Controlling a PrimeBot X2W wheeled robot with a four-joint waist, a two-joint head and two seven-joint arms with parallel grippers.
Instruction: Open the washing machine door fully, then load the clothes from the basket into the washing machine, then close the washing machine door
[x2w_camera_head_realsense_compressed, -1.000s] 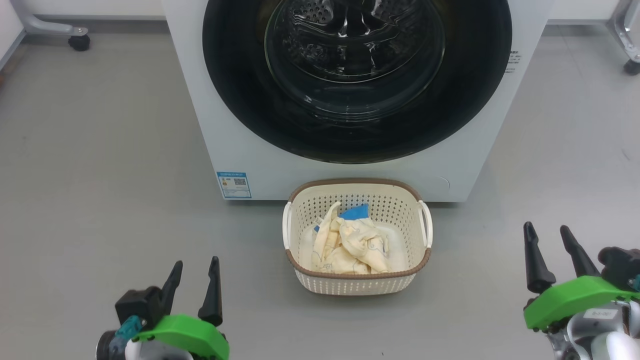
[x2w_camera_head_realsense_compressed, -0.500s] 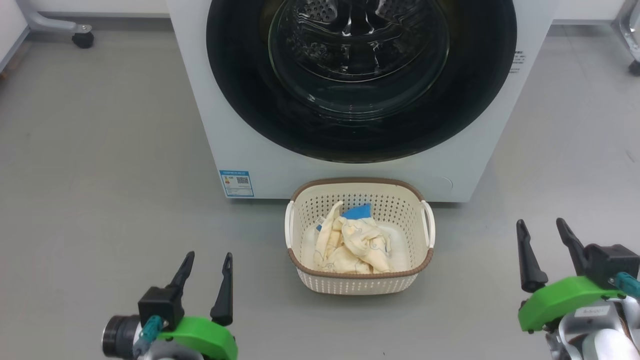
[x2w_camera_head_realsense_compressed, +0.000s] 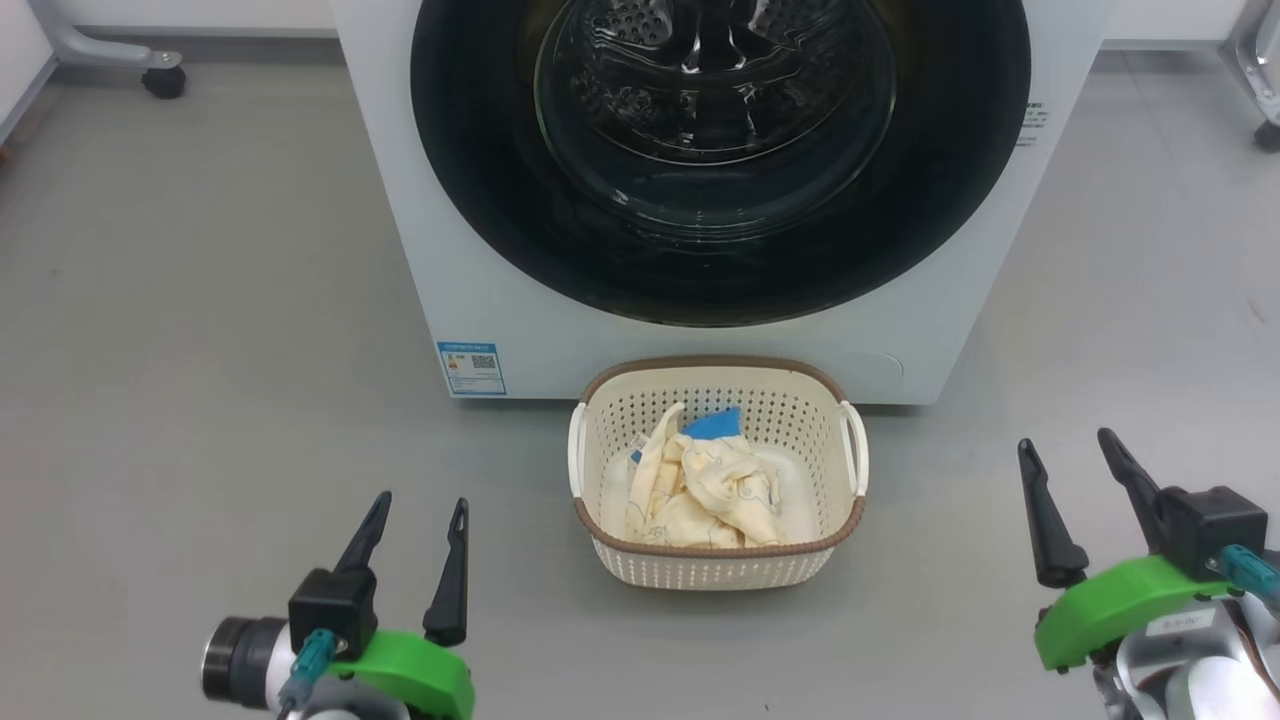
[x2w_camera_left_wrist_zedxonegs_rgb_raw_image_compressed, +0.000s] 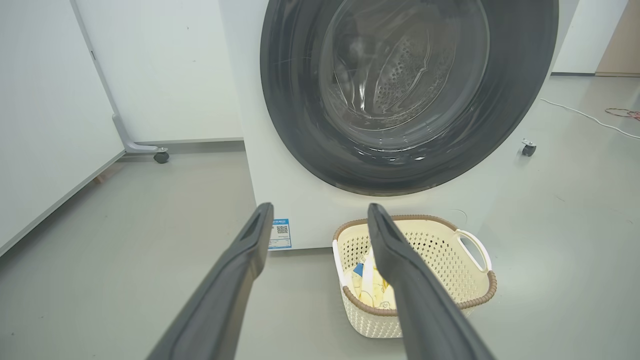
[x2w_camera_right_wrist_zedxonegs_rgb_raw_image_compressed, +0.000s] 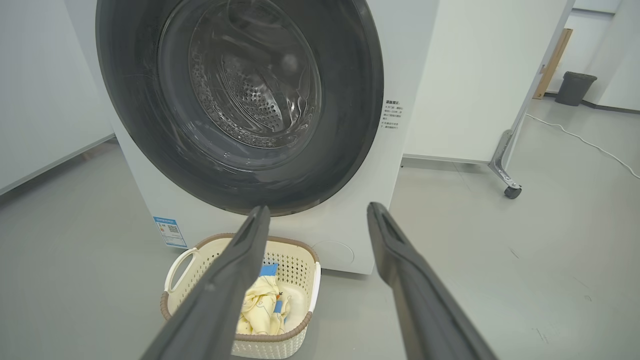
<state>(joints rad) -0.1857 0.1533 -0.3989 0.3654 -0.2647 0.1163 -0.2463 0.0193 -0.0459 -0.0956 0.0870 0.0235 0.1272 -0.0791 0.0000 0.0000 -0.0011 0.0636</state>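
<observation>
Front-loader shut, laundry waiting: the washing machine (x2w_camera_head_realsense_compressed: 470, 250) fills the top centre of the head view. The washing machine door (x2w_camera_head_realsense_compressed: 720, 290) sits closed and flush against the white front. Its glossy black rim rings a clear glass bowl, and the perforated steel drum (x2w_camera_head_realsense_compressed: 640, 30) shows through the glass. A small blue label sticker (x2w_camera_head_realsense_compressed: 470, 368) sits low on the front, left of centre.

Directly below the door, at the middle of the frame, the cream basket (x2w_camera_head_realsense_compressed: 715, 572) stands upright on the grey floor (x2w_camera_head_realsense_compressed: 200, 300), just in front of the machine, with a white handle on each short side. The clothes (x2w_camera_head_realsense_compressed: 705, 490) lie crumpled inside it. They are cream-yellow with thin blue line drawings and show a patch of blue toward the basket's back wall.

The left pincer (x2w_camera_head_realsense_compressed: 422, 500) hangs at the lower left of the frame and the right pincer (x2w_camera_head_realsense_compressed: 1065, 440) at the lower right. Each is well apart from the basket, with its dark fingers pointing up the frame, spread wide and holding nothing.

In the left wrist view the basket appears at lower right of centre, partly behind the right-hand finger, and the sticker shows just beside the left-hand fingertip. In the right wrist view the basket sits at lower left, partly behind the left-hand finger. There, a castor (x2w_camera_right_wrist_zedxonegs_rgb_raw_image_compressed: 512, 191) under a white panel shows at mid right and a dark bin (x2w_camera_right_wrist_zedxonegs_rgb_raw_image_compressed: 575, 87) at upper right.
</observation>
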